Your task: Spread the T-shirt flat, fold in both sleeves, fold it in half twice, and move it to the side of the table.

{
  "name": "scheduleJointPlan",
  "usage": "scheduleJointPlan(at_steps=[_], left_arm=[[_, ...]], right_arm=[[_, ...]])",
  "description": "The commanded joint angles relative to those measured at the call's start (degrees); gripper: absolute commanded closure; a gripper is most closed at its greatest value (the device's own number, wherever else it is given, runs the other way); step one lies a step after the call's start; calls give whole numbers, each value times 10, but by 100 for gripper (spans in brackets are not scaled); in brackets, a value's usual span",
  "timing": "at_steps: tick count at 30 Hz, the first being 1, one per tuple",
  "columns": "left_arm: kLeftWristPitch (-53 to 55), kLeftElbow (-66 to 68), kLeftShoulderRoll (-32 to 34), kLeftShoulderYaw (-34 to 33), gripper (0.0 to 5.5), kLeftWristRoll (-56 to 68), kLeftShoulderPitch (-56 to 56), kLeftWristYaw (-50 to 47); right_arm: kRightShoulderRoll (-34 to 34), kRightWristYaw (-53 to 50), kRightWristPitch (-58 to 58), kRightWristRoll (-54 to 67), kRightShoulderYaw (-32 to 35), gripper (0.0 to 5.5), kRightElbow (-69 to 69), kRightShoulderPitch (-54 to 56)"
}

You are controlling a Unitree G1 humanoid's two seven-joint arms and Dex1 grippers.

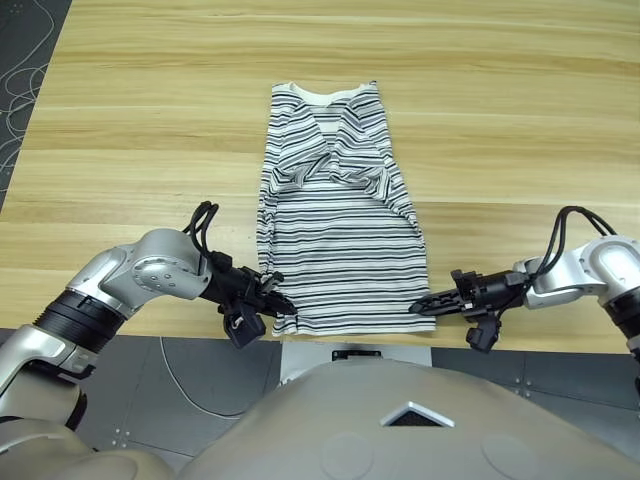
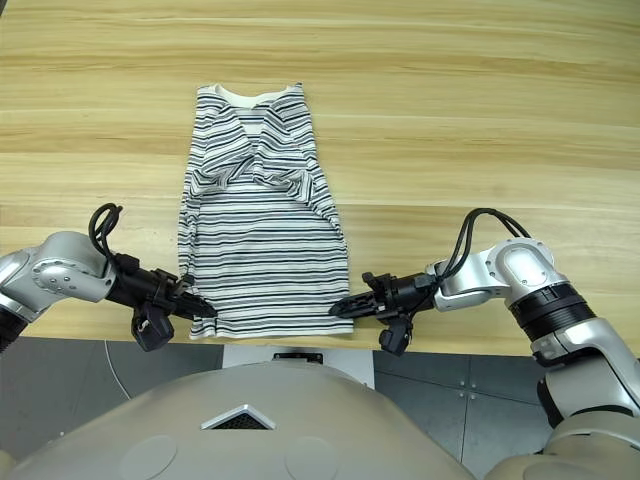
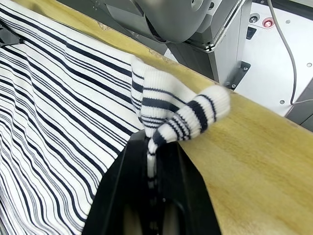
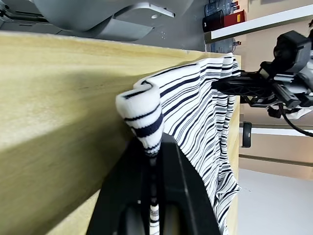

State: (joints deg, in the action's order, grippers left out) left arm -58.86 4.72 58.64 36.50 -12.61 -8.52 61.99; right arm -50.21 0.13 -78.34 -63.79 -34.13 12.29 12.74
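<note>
A black-and-white striped T-shirt [image 1: 340, 225] lies lengthwise on the wooden table [image 1: 500, 120], collar at the far end, both sleeves folded in over the chest. Its hem reaches the near table edge. My left gripper [image 1: 282, 306] is shut on the hem's left corner [image 3: 166, 117], the cloth bunched between its fingers [image 3: 117, 196]. My right gripper [image 1: 420, 305] is shut on the hem's right corner [image 4: 142, 115], pinched between its fingers [image 4: 188, 196]. Across the hem in the right wrist view shows my left gripper [image 4: 244, 87].
Bare wood stretches to both sides of the shirt and beyond the collar. The near table edge [image 1: 520, 345] runs just under both grippers, with grey floor [image 1: 180, 380] below. Dark patterned floor [image 1: 25, 70] lies past the table's left edge.
</note>
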Motion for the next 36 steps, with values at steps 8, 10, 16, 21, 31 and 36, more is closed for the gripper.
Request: scheduleJointPlan(at_steps=[8,10,16,21,31,36], left_arm=[[259,-105,12,-69,540,195,71,-15],[352,-145,25,-70,540,263,75,11],[480,-158,34,-81,540,329,64,83],[456,-42,-44,-122,540,299,20,71],[359,100,-188,-228,540,284,-47,20],[301,144,-232,-264,540,276,-63,-9]], right_arm=[[-15,235,167,438,-53,537,37,49],[-67,286,214,557,-77,537,-22,-6],[-55,519,382,802,-96,537,-25,-34],[43,579,376,804,-33,537,116,2],[209,568,246,778,118,537,342,108],[255,568,224,777,165,537,383,155]])
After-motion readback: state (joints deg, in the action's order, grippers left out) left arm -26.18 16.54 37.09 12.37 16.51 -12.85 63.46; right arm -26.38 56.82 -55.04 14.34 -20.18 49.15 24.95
